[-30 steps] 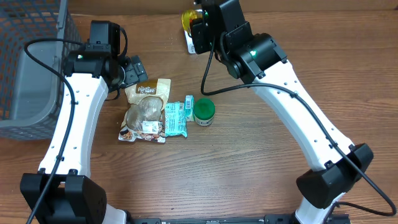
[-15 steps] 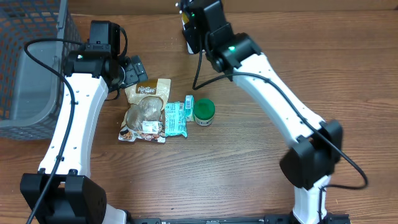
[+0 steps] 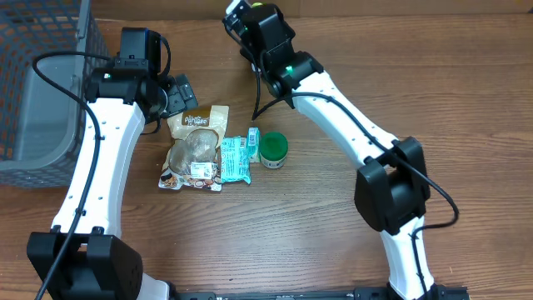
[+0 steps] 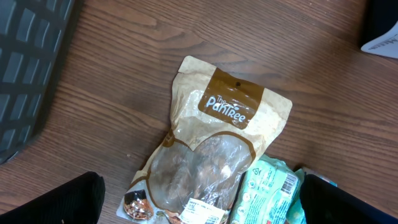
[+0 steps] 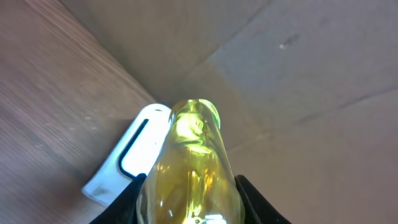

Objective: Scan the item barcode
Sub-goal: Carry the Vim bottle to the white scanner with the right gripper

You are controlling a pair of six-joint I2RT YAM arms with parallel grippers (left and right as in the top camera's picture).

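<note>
Right tool [image 5: 190, 202] gripping clear yellow bottle [image 5: 189, 143] near flat white scanner [image 5: 132, 158], left tool [image 4: 199, 208] wide over brown snack pouch [image 4: 217, 124]

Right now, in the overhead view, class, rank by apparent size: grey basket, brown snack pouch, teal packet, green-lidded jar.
1. grey basket, though partly cropped.
2. brown snack pouch.
3. teal packet.
4. green-lidded jar.

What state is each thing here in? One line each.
left end effector: open, empty.
right end effector: shut on the yellow bottle.
yellow bottle: gripped, above the white device.
white device: lying flat.
pouch: lying flat, label up.
teal packet: lying flat beside the pouch.
green-lidded jar: upright, lid on.
</note>
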